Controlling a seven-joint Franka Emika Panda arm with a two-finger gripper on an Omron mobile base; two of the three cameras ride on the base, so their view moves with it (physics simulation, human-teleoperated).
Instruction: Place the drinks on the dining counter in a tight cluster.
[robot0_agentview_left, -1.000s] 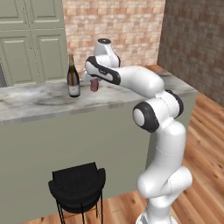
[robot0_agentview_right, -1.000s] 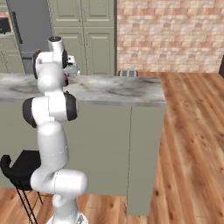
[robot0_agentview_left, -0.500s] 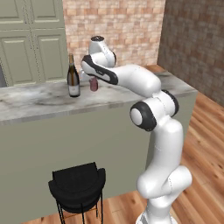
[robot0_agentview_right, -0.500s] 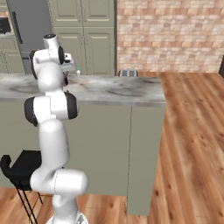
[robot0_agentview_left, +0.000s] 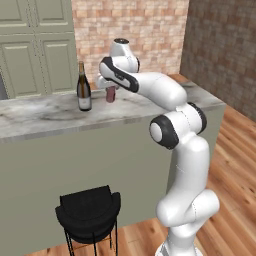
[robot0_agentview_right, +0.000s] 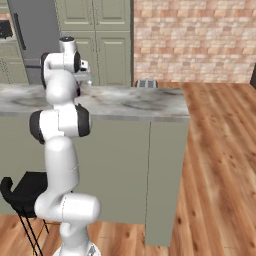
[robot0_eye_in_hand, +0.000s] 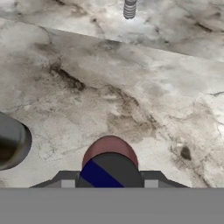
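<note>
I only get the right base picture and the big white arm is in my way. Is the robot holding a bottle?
Observer: Yes. The fingers are shut on the maroon bottle, seen from the left base view.
Operator: Is it near the tall wine bottle?
Observer: The wine bottle stands upright on the dining counter, a little to the maroon one's left, with a gap between them.
Operator: Where's the water bottle?
Observer: In the hand view, the water bottle stands farther off on the marble, apart from both.
</note>
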